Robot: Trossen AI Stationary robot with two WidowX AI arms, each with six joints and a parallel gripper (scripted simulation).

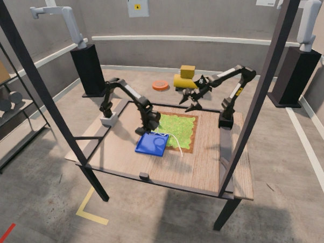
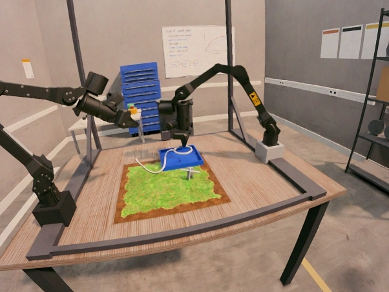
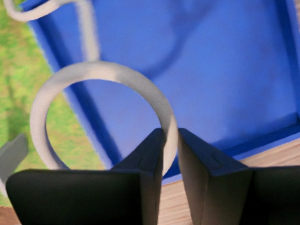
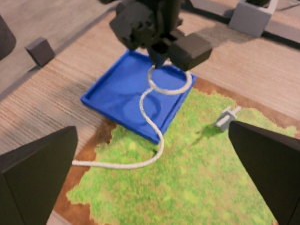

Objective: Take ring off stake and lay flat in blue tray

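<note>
My left gripper (image 3: 169,135) is shut on the rim of a white ring and holds it over the far edge of the blue tray (image 3: 200,74). A white rope runs from the ring across the tray and onto the green mat (image 2: 168,188). In the right wrist view the ring (image 4: 170,81) hangs over the tray (image 4: 137,96) below the left gripper. The grey stake (image 2: 190,172) stands bare on the mat beside the tray and also shows in the right wrist view (image 4: 227,119). My right gripper (image 1: 191,101) is open and empty, high above the table's far side.
The tray (image 1: 152,143) sits at the mat's corner on the wooden table (image 1: 172,161). A dark frame rail (image 2: 181,230) runs along the table edges. A yellow tank (image 1: 185,78) and an orange disc (image 1: 160,85) lie on the floor beyond.
</note>
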